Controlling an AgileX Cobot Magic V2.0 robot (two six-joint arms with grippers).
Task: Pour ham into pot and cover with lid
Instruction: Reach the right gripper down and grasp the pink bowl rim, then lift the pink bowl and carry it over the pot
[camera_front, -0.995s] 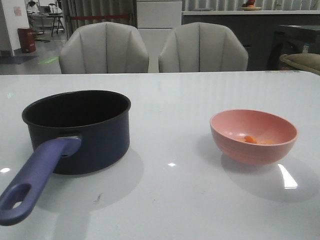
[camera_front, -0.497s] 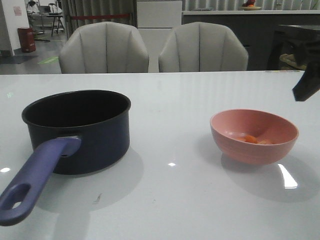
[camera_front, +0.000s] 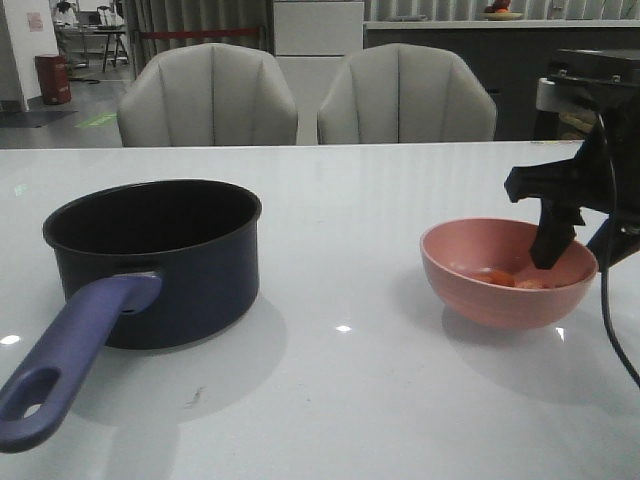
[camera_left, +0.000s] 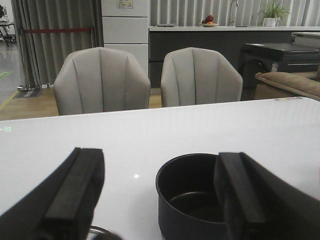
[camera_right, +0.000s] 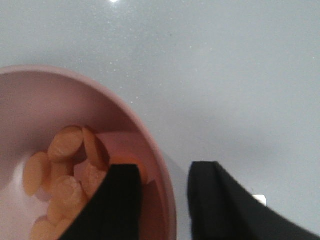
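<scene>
The right end effector (camera_front: 568, 250), open narrowly astride the bowl (camera_front: 500, 292) rim, may tip it and spill the ham (camera_right: 65, 175) if it closes off-centre.

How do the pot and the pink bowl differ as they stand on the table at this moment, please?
The pot is dark navy with straight walls and a long handle; the pink bowl is rounded and has no handle. The pot is empty, while the bowl holds the ham. The right gripper straddles the bowl's rim; nothing touches the pot. Both stand upright and uncovered.
</scene>
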